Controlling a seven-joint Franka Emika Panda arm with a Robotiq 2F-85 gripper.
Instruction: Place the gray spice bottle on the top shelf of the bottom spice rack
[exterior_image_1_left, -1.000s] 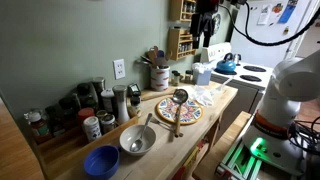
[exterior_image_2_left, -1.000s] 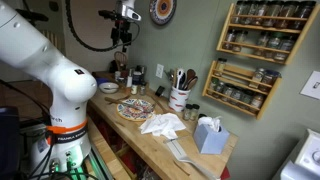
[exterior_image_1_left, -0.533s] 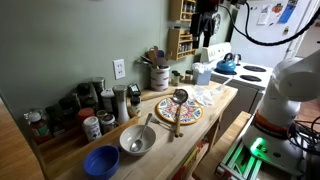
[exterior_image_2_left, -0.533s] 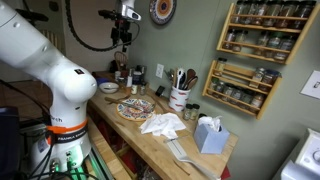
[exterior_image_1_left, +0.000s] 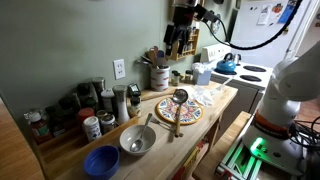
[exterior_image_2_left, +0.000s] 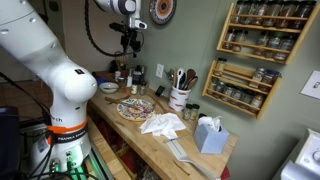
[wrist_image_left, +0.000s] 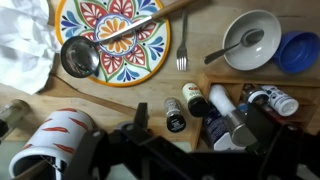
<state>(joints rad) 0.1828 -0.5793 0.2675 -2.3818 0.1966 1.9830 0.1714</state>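
We see a white robot arm (exterior_image_2_left: 45, 60) reaching over a long wooden counter (exterior_image_1_left: 172, 142). The bottom spice rack (exterior_image_2_left: 243, 90) hangs on the wall, well apart from the arm, and its top shelf (exterior_image_2_left: 246, 70) is the uppermost plank. The gripper (exterior_image_2_left: 131, 47) hangs high above the counter, and in the wrist view its fingers look spread and empty. What we take for the gray spice bottle (wrist_image_left: 237, 128) stands below among crowded bottles (wrist_image_left: 182, 108). We judge the pickup is not yet begun. Next the gripper should descend, straddle that bottle cleanly, and close.
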